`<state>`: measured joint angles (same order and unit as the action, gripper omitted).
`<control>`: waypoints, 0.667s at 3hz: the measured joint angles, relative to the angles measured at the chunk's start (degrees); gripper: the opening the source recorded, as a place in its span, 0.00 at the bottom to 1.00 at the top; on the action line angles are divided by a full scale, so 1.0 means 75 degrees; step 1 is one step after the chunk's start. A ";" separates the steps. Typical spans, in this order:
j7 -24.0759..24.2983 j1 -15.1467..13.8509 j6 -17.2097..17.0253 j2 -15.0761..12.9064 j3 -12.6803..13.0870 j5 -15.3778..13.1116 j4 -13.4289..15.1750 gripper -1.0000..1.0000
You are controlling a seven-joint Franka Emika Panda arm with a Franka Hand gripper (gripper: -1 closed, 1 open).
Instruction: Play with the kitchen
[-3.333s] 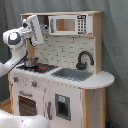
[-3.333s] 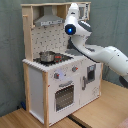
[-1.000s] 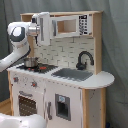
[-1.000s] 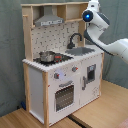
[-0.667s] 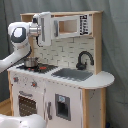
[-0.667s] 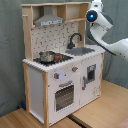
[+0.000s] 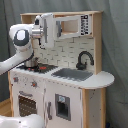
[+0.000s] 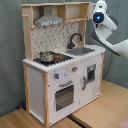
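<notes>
A: First exterior view, L to R — white arm (image 7: 22, 42) comes in from the first exterior view's left, w/ its wrist up at the kitchen's (image 7: 75, 107) top shelf, in front of the microwave cabinet (image 7: 70, 26). Below: stove (image 7: 37, 66) w/ small pot (image 7: 31, 63), then grey sink (image 7: 72, 74) & black faucet (image 7: 84, 59). Oven door (image 7: 27, 105) low on the front.

B: Fingers?

A: Can't tell — spread or pressed together, neither view shows it.

B: Second exterior view?

A: Kitchen (image 8: 45, 95) stands on a wooden floor (image 8: 95, 115), roughly centre. Grey hood (image 8: 49, 21) top L, pot (image 8: 46, 56) on stove beneath, faucet (image 8: 75, 39) mid, sink (image 8: 85, 50) beside it. Arm (image 8: 107, 30) reaches in from the second exterior view's right, its head at the upper R corner of the kitchen.
</notes>
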<state>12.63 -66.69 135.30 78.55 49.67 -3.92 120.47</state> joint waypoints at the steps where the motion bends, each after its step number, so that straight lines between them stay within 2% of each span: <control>1: 0.0000 0.0056 0.0430 0.0041 -0.0017 0.0006 0.0112 0.00; 2: 0.0000 0.0057 0.0451 0.0044 -0.0018 0.0006 0.0112 1.00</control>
<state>12.63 -66.26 138.68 78.88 49.53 -3.88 121.31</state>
